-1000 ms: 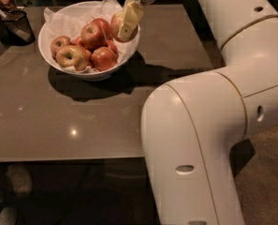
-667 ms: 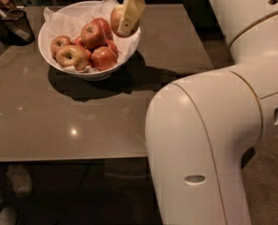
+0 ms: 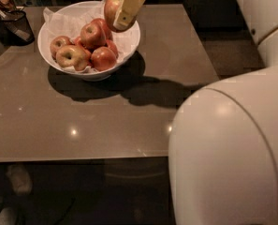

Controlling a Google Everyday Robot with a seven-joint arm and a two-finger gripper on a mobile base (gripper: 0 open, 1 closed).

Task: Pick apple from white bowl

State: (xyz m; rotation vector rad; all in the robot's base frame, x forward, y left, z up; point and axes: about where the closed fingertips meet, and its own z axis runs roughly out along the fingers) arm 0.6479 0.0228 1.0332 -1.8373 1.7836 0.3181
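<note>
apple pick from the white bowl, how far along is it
Done: the gripper is shut on the apple, which is off the pile of other apples. In hand: it hangs over the rim of the white bowl. Left: carrying it clear of the bowl, I'd judge.

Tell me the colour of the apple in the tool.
Pale yellow with red blush, camera view; the tool holds the apple above the white bowl.

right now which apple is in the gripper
The pale apple over the right rim of the white bowl, held by the gripper; the other apples lie inside it.
</note>
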